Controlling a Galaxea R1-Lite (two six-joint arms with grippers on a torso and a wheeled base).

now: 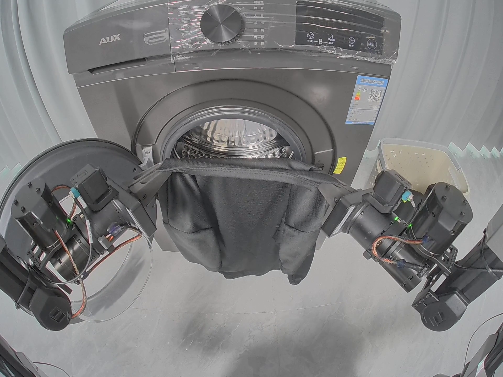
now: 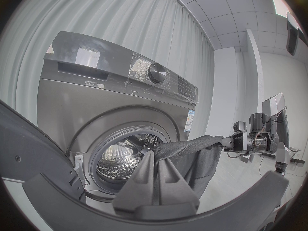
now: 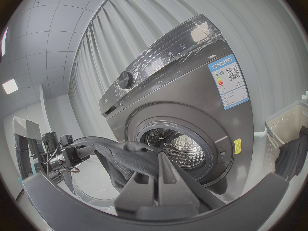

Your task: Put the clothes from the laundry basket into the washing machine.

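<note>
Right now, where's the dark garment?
Head view, centre: the dark garment hangs stretched between left hand and right hand, before the washing machine's open drum.

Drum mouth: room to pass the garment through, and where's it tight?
Free: the drum mouth above the stretched dark garment, and the bare floor below its hem. Crowded: left gripper beside the open door; right gripper by the laundry basket.
</note>
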